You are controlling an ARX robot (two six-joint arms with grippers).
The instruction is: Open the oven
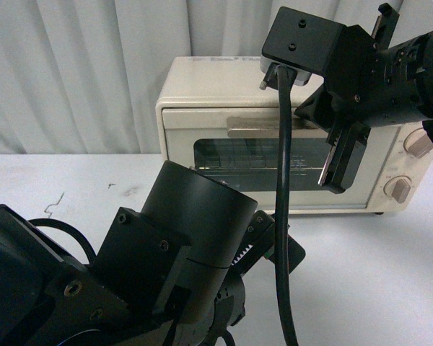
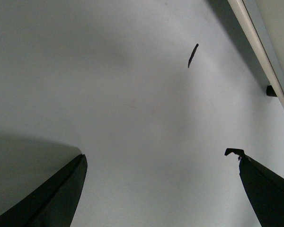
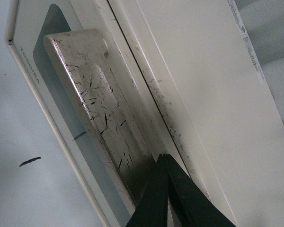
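Note:
The cream-white oven [image 1: 202,86] stands at the back of the table, with its glass-windowed door [image 1: 238,162] closed. Its beige bar handle [image 1: 260,126] runs along the top of the door, and two round knobs [image 1: 418,143] sit at the right. My right gripper [image 1: 337,184] is shut and empty and hangs in front of the door near the handle's right end. In the right wrist view its shut tips [image 3: 163,157] lie right by the scratched handle [image 3: 94,104], on the side toward the oven's top. My left gripper [image 2: 158,155] is open and empty above the table, in front of the oven.
The white table [image 1: 361,288] carries a black mark [image 2: 193,55]. The oven's lower corner [image 2: 270,47] and a black foot [image 2: 270,91] show in the left wrist view. My left arm [image 1: 187,238] fills the foreground, and a black cable [image 1: 283,216] hangs down. A white curtain [image 1: 79,65] hangs behind.

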